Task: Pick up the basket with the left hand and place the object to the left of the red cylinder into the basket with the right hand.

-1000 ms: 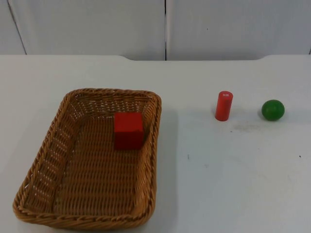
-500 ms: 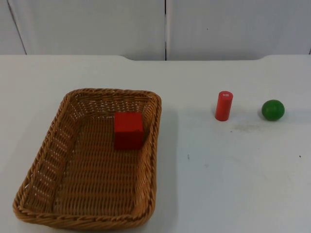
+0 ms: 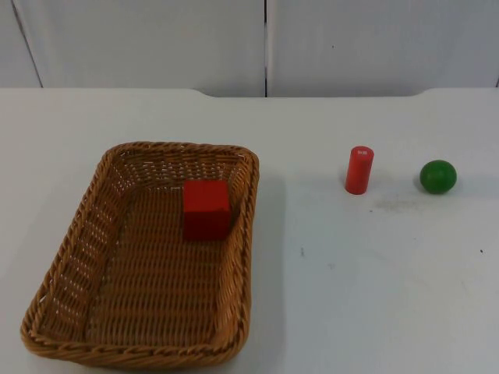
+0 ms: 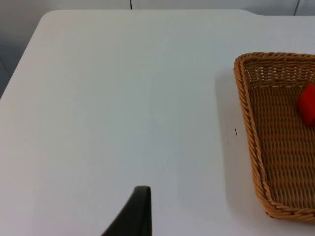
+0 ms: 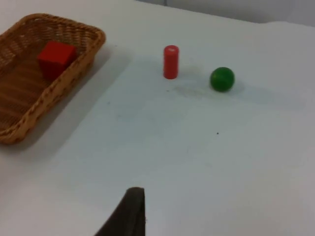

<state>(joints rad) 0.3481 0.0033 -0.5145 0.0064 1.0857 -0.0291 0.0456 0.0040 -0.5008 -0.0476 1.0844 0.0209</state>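
A brown wicker basket (image 3: 178, 147) rests on the white table at the left, and a red cube (image 3: 207, 209) lies inside it near its far right wall. The red cylinder (image 3: 359, 170) stands upright to the right of the basket. My left gripper (image 4: 139, 214) hangs over bare table to the left of the basket (image 4: 244, 113), apart from it; an edge of the cube (image 4: 307, 104) shows inside. My right gripper (image 5: 129, 214) is above the table, well short of the cylinder (image 5: 171, 62), the basket (image 5: 74, 71) and the cube (image 5: 56, 56).
A green ball (image 3: 438, 177) lies just right of the cylinder, also seen as the ball (image 5: 222, 79) in the right wrist view. The grey partition wall (image 3: 265, 47) closes the table's far side. White table top (image 3: 366, 288) stretches in front of the cylinder and ball.
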